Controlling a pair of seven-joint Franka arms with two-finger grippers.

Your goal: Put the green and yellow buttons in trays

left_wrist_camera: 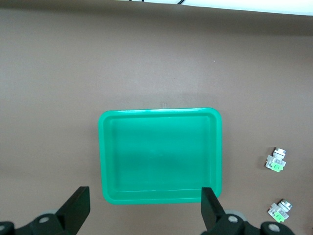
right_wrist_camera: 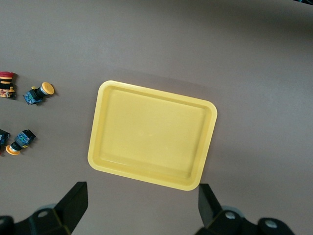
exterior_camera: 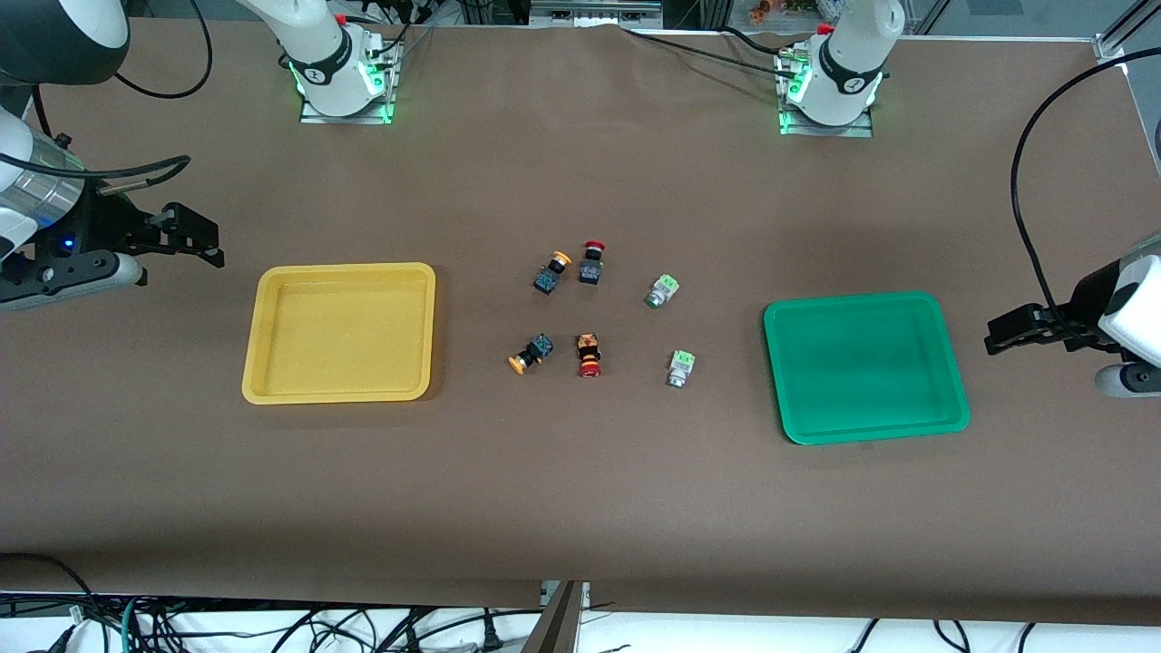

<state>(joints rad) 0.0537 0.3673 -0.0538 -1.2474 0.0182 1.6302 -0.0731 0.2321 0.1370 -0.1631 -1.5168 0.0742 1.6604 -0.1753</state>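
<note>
My left gripper [left_wrist_camera: 144, 210] and right gripper [right_wrist_camera: 139, 208] are each cut off at the wrist pictures' edge. In the right wrist view a dark switch [right_wrist_camera: 2, 137] and a red-capped switch [right_wrist_camera: 7, 91] are partly cropped.

No readable text anywhere: round marks on both arm bases too small to make out, tiny labels on the buttons illegible, trays and table carry no print

Glossy plastic trays [exterior_camera: 343, 272], matt tablecloth [exterior_camera: 580, 481].
</note>
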